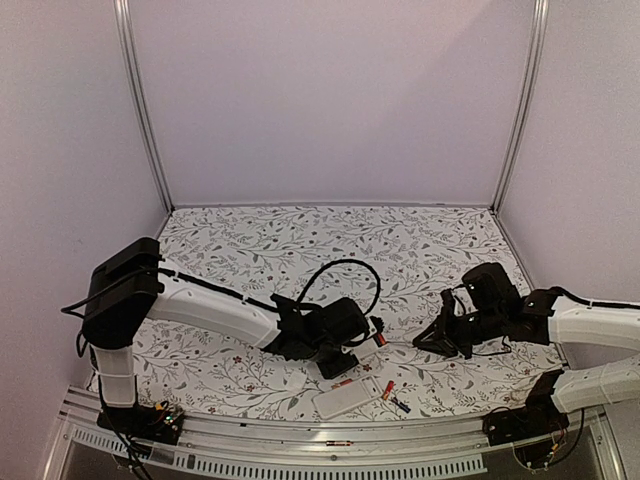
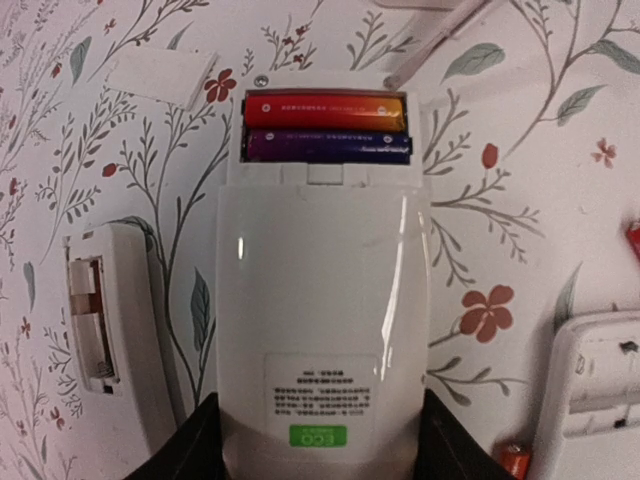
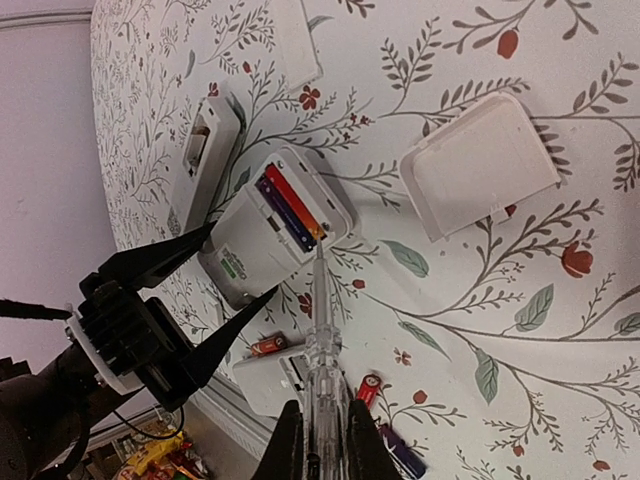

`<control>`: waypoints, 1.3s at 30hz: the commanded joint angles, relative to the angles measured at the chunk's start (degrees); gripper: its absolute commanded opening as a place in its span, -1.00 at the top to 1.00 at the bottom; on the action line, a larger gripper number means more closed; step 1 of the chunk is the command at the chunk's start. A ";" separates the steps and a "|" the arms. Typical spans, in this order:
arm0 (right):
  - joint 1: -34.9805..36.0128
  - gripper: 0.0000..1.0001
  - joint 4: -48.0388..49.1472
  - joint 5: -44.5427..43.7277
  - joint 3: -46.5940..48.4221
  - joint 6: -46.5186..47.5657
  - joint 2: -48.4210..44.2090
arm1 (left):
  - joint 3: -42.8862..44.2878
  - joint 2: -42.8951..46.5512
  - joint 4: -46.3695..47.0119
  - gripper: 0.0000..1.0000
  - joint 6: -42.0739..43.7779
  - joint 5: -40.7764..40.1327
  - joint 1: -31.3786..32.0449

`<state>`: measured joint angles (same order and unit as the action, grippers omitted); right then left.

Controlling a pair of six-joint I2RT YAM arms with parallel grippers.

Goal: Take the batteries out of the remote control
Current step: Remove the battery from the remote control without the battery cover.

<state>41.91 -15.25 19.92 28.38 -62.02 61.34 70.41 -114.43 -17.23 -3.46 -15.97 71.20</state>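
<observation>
My left gripper point(image 2: 320, 450) is shut on the lower end of a white remote control point(image 2: 320, 300), which lies back up with its compartment open. Two batteries sit side by side in the compartment: a red-orange one point(image 2: 325, 108) and a dark purple one point(image 2: 328, 147). My right gripper point(image 3: 323, 445) is shut on a thin clear pen-like stick point(image 3: 322, 350). The stick's tip touches the end of the compartment by the red-orange battery point(image 3: 296, 208). In the top view the left gripper point(image 1: 345, 345) and right gripper point(image 1: 428, 340) face each other over the remote.
A second white remote point(image 2: 110, 310) with an open compartment lies behind the held one, and a third point(image 2: 600, 390) in front of it. A loose white cover point(image 3: 480, 165) lies farther off. Loose batteries point(image 3: 367, 390) point(image 3: 268, 346) lie near the front rail point(image 1: 330, 445).
</observation>
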 commanded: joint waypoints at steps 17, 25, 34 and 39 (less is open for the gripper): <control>0.98 1.00 -16.81 -7.18 10.89 15.28 9.80 | -1.42 -2.07 -2.27 0.59 2.50 1.31 1.09; 1.03 1.00 -24.55 -7.25 16.88 23.32 16.48 | -2.36 -1.66 -1.34 0.59 4.30 2.95 1.43; -2.35 1.00 -22.31 3.71 20.15 31.04 23.46 | -5.20 0.39 1.41 0.59 7.92 8.97 1.66; -5.86 1.00 -17.23 10.64 17.26 32.96 24.24 | -5.97 1.22 2.35 0.60 8.76 11.95 1.67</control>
<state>37.80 -36.60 26.06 49.80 -32.01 81.87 66.57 -112.12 -14.72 -0.03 -15.40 70.76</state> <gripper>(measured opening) 0.087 0.551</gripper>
